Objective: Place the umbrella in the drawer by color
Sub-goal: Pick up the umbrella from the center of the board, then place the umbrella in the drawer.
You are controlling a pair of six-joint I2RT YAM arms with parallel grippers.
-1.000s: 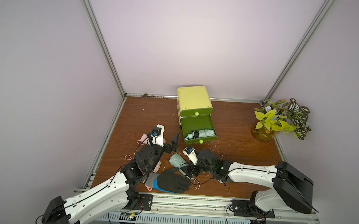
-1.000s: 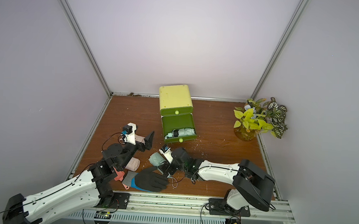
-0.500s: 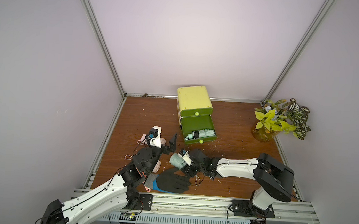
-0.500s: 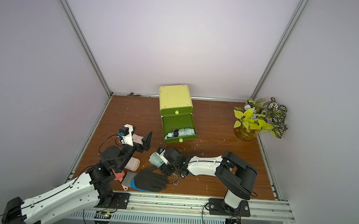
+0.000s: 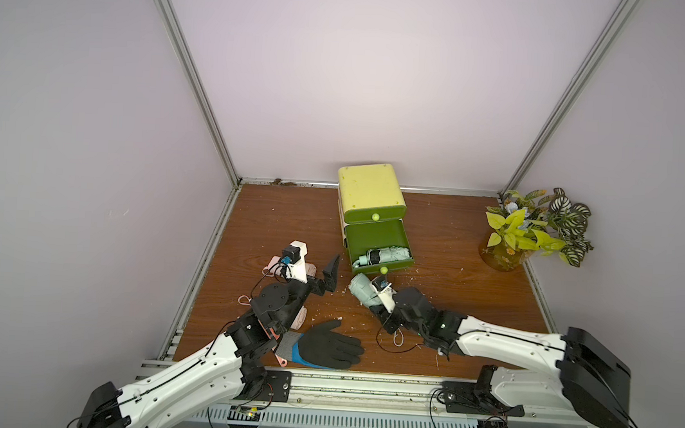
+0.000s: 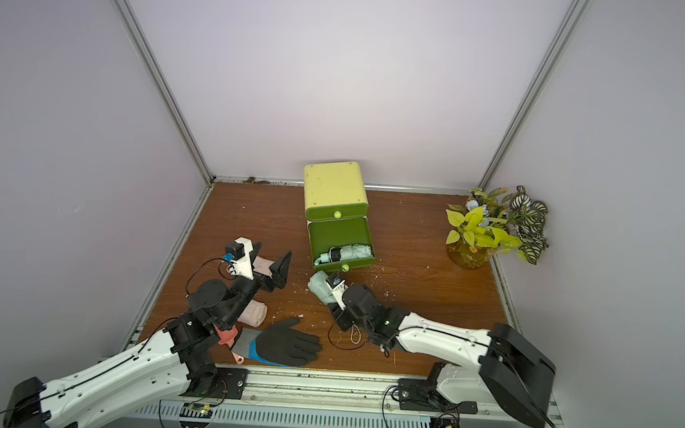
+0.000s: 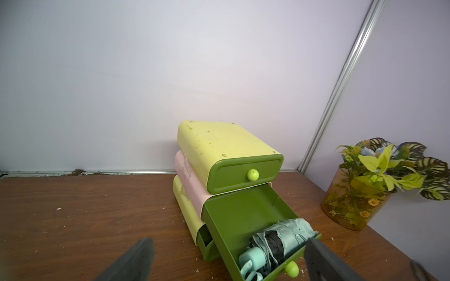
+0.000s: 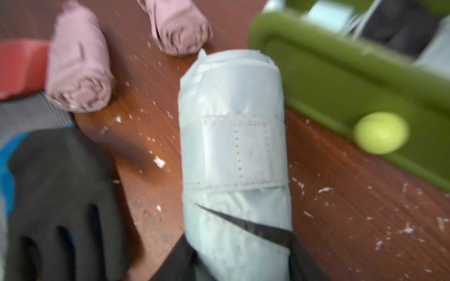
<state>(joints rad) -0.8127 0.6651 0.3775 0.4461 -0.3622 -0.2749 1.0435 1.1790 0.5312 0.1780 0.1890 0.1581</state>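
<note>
Over the last second the right arm has swung in and the right gripper (image 8: pixel 239 250) has pinched the near end of the pale green umbrella (image 5: pixel 362 291), which now sits nearer the open drawer than before. The left arm has hardly shifted. Whether that umbrella is clear of the wood I cannot tell.

The wooden worktop (image 5: pixel 451 270) is littered with white crumbs. The drawer unit (image 5: pixel 370 192) stands at the middle of its far edge, with the yellow top tier shut and the green drawer (image 7: pixel 243 209) of the pink middle tier pulled out toward the front edge. A potted plant (image 5: pixel 535 235) fills the far right corner. The left gripper (image 7: pixel 229 240) hangs over the left half of the worktop, facing the drawer unit, its fingers spread wide with nothing between them. A black glove (image 5: pixel 333 345) with a blue and grey cuff lies flat near the front edge, between the two arms. A second green umbrella (image 7: pixel 280 233) lies inside the open drawer along its front wall, mint handle toward the left edge. One pink umbrella (image 6: pixel 253 313) lies rolled beside the left arm toward the left edge, and another pink umbrella (image 6: pixel 262 264) lies farther back beneath the left wrist. The held umbrella's far end is just beside the drawer's round knob (image 8: pixel 381 132).
</note>
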